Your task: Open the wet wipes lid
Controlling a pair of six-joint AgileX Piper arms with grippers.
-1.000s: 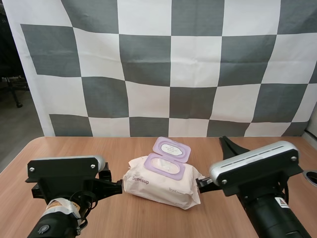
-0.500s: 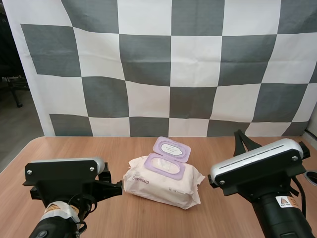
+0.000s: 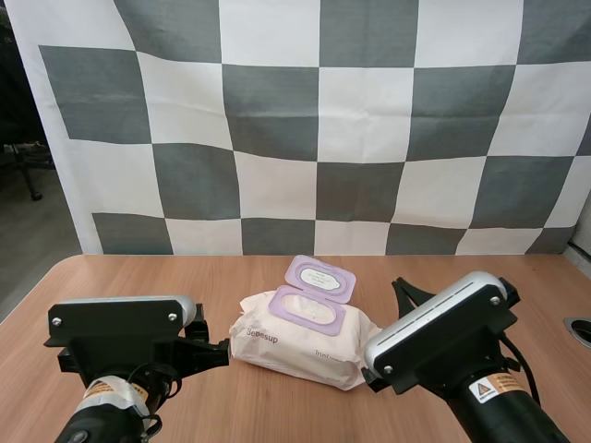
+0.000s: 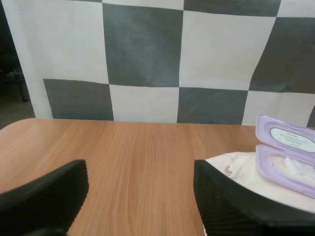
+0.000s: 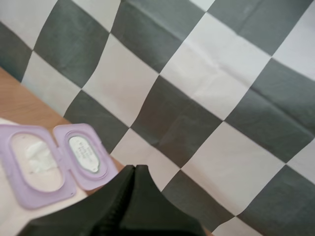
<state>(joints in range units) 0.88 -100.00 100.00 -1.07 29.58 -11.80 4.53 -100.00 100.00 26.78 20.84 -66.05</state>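
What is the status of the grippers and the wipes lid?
Open jaws on left gripper, beside the pack. Shut, empty jaws on right gripper. The lid flipped open. Nothing in the way.

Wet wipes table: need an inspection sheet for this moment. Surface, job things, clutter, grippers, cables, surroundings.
surface: wooden table, light brown grain.
job's things: wet wipes pack lies flat mid-table; its purple lid is flipped open to the far side, with a white wipe showing in the opening.
clutter: one round dark-rimmed fitting at the table's right edge.
grippers: left gripper is open, one finger at the pack's left end, contact cannot be told; right gripper is shut on nothing, its tip near the open lid.
cables: black cables at both arms' wrists.
surroundings: grey-and-white checkered backdrop behind the table, dark chair at the far left.
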